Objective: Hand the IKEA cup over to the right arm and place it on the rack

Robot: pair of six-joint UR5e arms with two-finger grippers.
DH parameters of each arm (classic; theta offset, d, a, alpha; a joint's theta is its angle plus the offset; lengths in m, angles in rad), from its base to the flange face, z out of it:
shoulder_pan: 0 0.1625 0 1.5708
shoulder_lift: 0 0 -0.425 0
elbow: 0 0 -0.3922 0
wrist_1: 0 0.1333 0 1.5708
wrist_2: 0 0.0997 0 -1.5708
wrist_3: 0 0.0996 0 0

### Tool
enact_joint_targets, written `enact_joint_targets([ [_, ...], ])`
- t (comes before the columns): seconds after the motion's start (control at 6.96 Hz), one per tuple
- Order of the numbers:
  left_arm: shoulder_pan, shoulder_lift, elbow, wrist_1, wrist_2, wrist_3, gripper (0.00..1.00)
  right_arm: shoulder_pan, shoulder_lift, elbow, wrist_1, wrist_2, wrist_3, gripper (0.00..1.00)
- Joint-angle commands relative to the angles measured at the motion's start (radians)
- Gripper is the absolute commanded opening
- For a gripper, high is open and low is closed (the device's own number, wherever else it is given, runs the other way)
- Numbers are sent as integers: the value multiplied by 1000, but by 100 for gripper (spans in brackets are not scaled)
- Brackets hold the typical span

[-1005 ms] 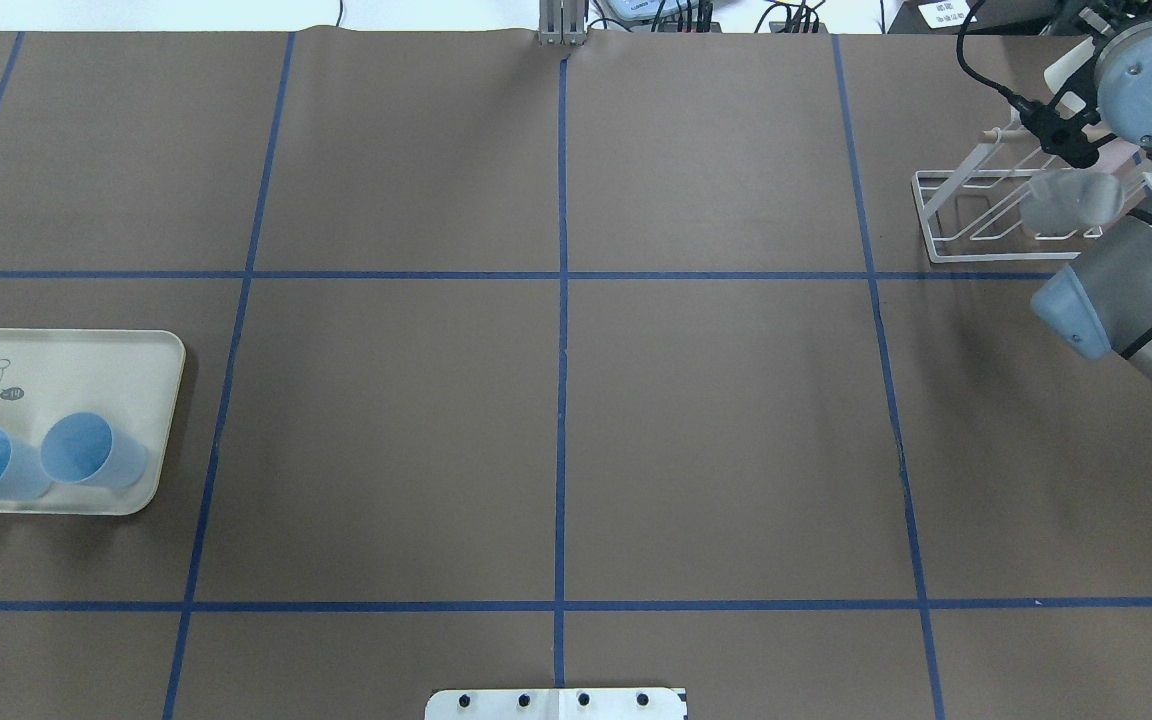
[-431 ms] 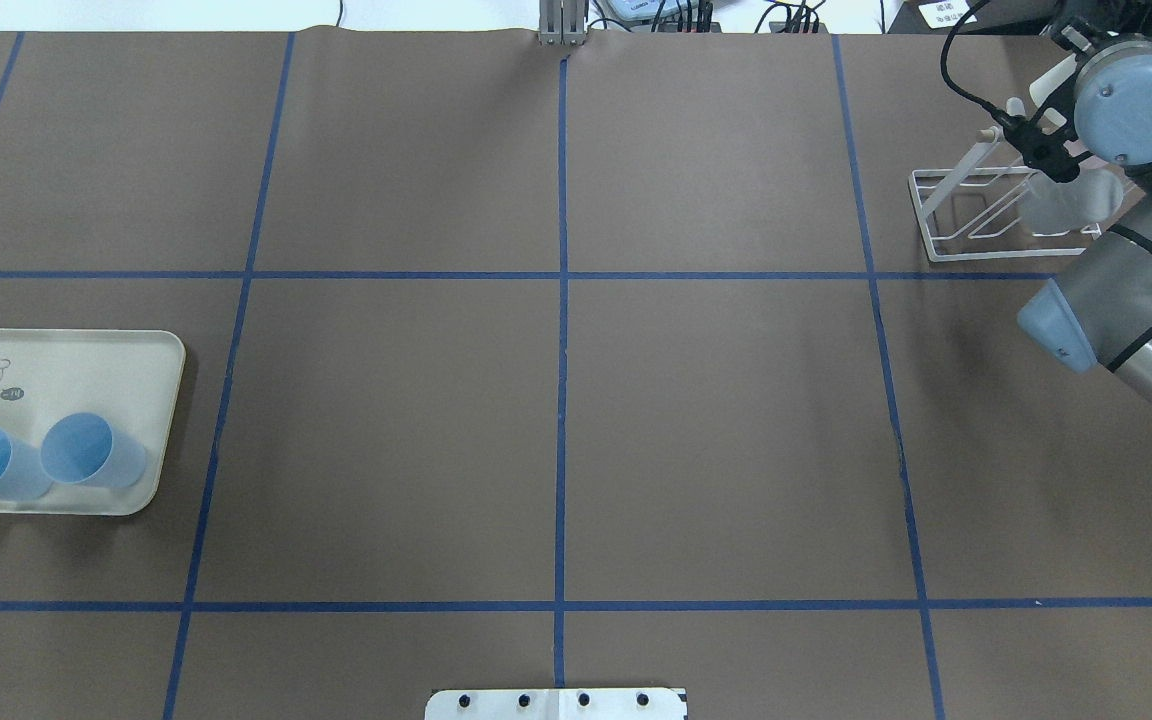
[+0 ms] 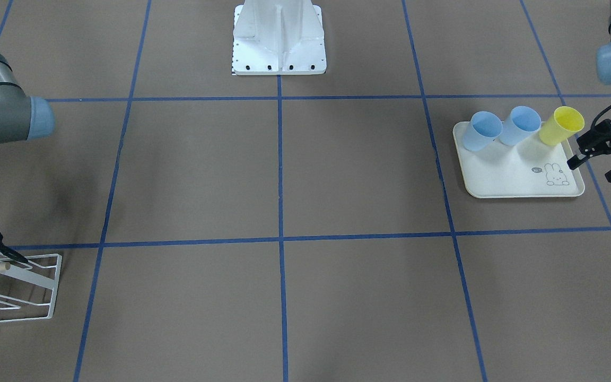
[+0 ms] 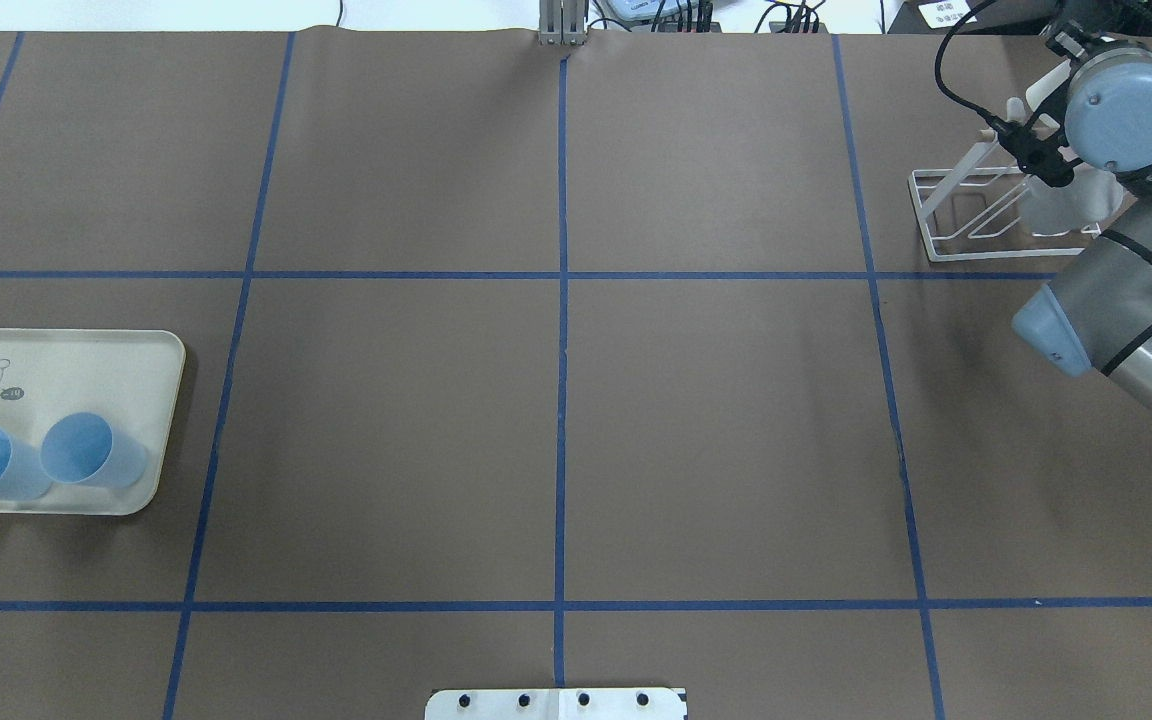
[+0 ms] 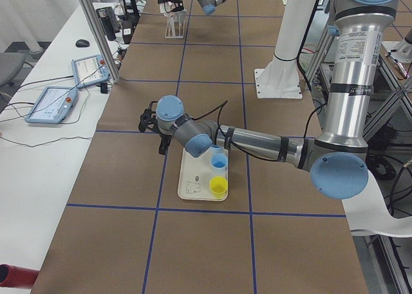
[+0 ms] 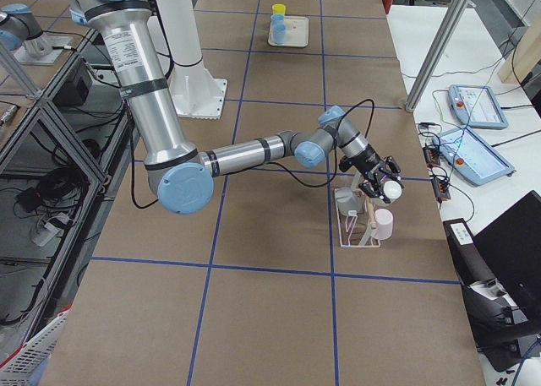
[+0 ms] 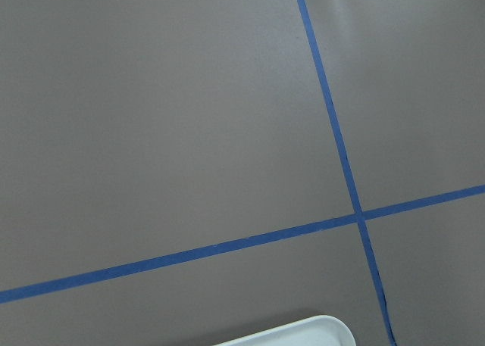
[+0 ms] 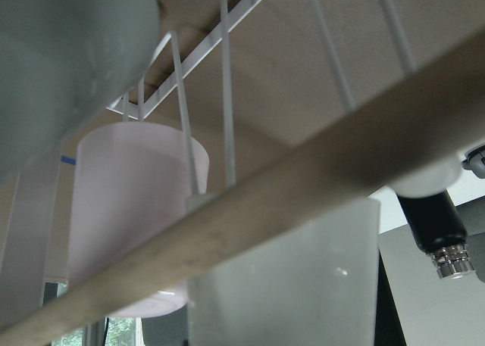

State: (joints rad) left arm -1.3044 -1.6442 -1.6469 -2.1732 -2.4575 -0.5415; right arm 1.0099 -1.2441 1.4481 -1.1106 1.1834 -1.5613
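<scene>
At the rack [image 4: 976, 215], a white wire frame standing near the operator-side edge of the table [image 4: 716, 420] at the robot's right end, the translucent cup [image 4: 1051, 210] sits among the prongs on the side nearer the robot. Its long axis is close to upright; which end is the mouth cannot be confirmed. A pink cup [image 6: 383, 224] hangs on the rack's outer end, wider end toward the table, with a wire prong running into it. The wooden dowel [image 8: 250, 217] crosses in front of the pink cup in the right wrist view. The right arm [image 4: 1126, 310] reaches over the rack from the robot's side. The right gripper [image 6: 379, 183] hangs above the rack near the translucent cup; whether its fingers are spread or closed cannot be told. From the rack's inner side, open brown surface crossed by blue tape lines runs to the opposite end. The cream tray [image 3: 507, 180] lies there, well apart from the rack, carrying two blue cups [image 3: 485, 131] and a yellow cup [image 3: 563, 124] in a row. The left gripper [image 3: 595, 168], farther from the rack than the tray, hovers with fingers spread, holding nothing.
</scene>
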Motion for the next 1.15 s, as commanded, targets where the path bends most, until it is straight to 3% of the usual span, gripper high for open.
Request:
enact_joint_targets([
  [0.0,1,0,1,0,0,0,100,-1,3,3,2,1,13,99],
  [0.57,1,0,-1,0,0,0,100,21,44,26,-8,36,59,100],
  [0.86,-1,1,-7,0,17,2,100,88,52,79,-15,247,229,100],
  [1.01,-1,1,-11,1,70,0,100,88,31,128,-15,321,424,100],
])
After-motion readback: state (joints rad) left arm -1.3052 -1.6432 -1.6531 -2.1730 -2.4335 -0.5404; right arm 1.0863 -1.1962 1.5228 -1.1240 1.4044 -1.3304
